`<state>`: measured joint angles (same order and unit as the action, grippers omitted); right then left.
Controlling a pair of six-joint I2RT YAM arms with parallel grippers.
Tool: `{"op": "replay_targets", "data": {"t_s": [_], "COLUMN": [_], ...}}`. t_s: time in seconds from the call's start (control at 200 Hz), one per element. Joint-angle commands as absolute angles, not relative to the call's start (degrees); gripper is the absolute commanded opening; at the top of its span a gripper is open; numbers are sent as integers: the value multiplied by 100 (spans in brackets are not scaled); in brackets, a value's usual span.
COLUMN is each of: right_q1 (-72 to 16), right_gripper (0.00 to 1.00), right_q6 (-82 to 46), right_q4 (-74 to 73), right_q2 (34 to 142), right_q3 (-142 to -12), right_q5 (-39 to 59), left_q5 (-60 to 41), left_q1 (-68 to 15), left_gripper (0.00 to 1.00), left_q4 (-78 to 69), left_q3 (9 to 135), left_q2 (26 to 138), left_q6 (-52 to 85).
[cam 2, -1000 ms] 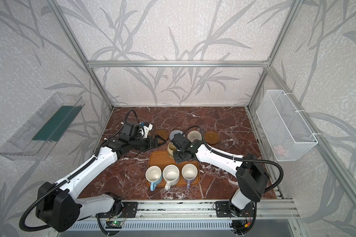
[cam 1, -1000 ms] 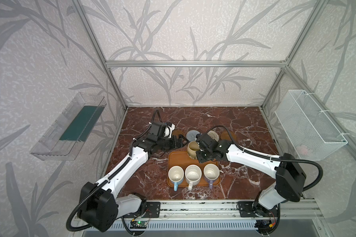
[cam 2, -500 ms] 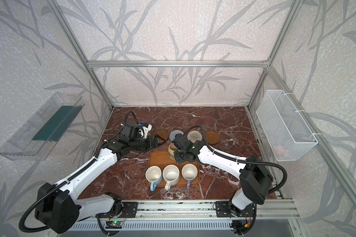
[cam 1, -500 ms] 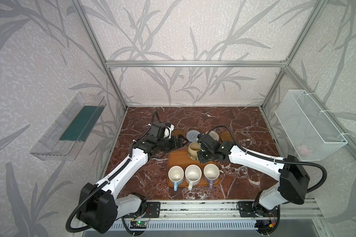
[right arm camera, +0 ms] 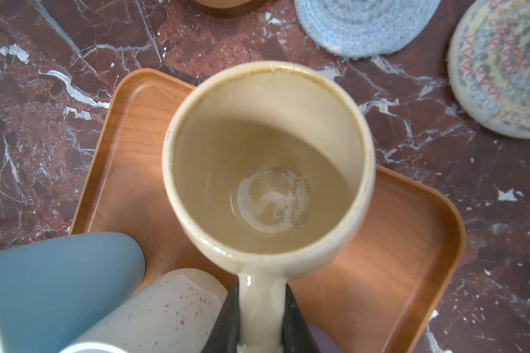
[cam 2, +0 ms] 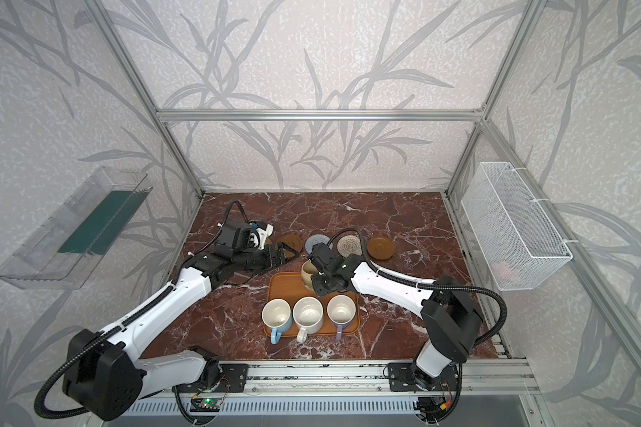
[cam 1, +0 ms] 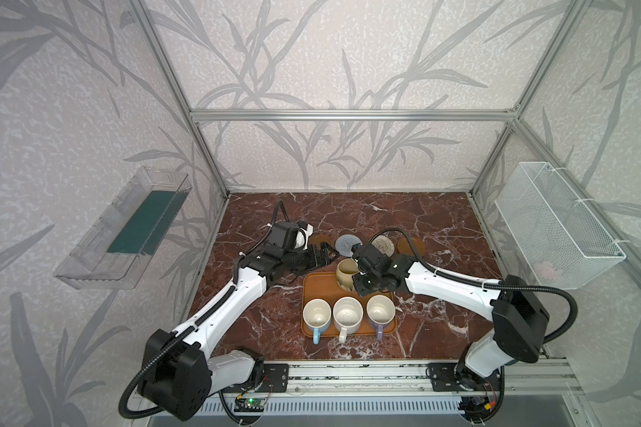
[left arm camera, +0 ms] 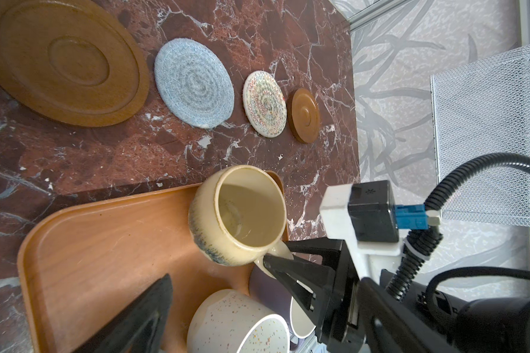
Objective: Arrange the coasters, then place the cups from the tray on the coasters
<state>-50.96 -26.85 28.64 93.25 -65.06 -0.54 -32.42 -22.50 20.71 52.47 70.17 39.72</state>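
Holding the cream-yellow cup (right arm camera: 266, 159) mouth up by its handle in the right gripper (right arm camera: 259, 324), jaws pinched tight on it, at the far edge of the tray (cam 1: 311, 292). Hovering with the left gripper (cam 1: 321, 255) spread wide and empty over the desk (cam 1: 433, 222), just beyond the tray's far left corner. Along the tray's near edge, side by side, the light blue cup (cam 1: 316, 314), speckled white cup (cam 1: 347, 314) and lavender cup (cam 1: 380, 310); on the desk past the far edge, in a row, a brown coaster (left arm camera: 68, 61), blue-grey coaster (left arm camera: 193, 88), cream coaster (left arm camera: 265, 104) and second brown coaster (left arm camera: 305, 119).
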Motion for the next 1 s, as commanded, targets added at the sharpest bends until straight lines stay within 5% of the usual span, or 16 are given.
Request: {"op": "replay_targets", "data": {"t_s": [0.0,0.43,0.995], "right_q1": [-5124,-5094,-5036], "right_gripper": [0,0,16], "right_q6": [-2484,-2406,-2401], "right_q4": [2830,3561,3691], "right_q2": [9573,10051,10485], "right_q3": [-6693,-6815,-7134], "right_q5": [142,-40,-68], "left_q5": [-3199,-3211,-3291], "left_q1": [-2258,-2258,-2252], "left_gripper": [96,96,96], "left_q4": [1999,1976,1894], "left_q3": [5168,5158,5095], "left_q2": [7045,7055,7029], "left_q6": [4017,3990,3999]}}
